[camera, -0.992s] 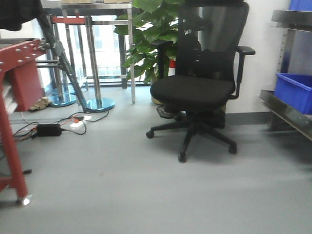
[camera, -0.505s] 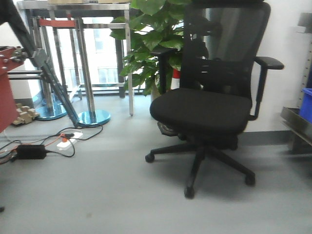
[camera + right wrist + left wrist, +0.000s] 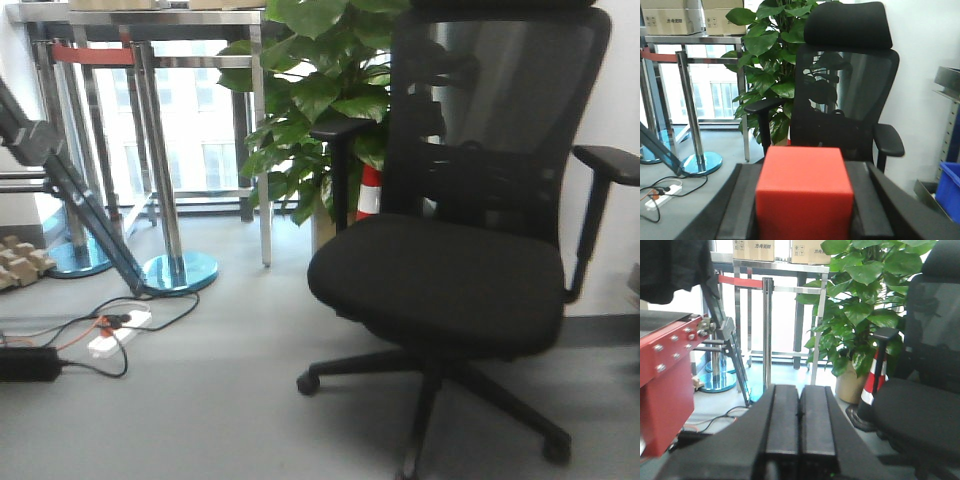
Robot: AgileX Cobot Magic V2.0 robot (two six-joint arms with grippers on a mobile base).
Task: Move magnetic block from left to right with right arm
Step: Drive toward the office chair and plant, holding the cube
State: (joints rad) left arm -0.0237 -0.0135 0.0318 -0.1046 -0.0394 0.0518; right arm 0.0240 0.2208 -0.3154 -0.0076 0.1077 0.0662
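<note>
The magnetic block (image 3: 804, 192), a plain bright-red cube, fills the gap between the two black fingers (image 3: 746, 202) of my right gripper (image 3: 805, 170) in the right wrist view; the gripper is shut on it and held level, high above the floor. In the left wrist view my left gripper (image 3: 800, 405) has its two black pads pressed flat together with nothing between them. Neither arm nor the block shows in the front-facing view.
A black office chair (image 3: 450, 270) stands close ahead at the right, a leafy potted plant (image 3: 315, 110) behind it. Steel stanchion posts (image 3: 165, 190) and floor cables with a power strip (image 3: 105, 340) lie left. A red metal frame (image 3: 665, 390) and blue bin (image 3: 950, 190) flank the sides.
The front-facing view has closed in on the chair and shifted right; the chair looms larger, and the red frame and blue bin have slid out of it.
</note>
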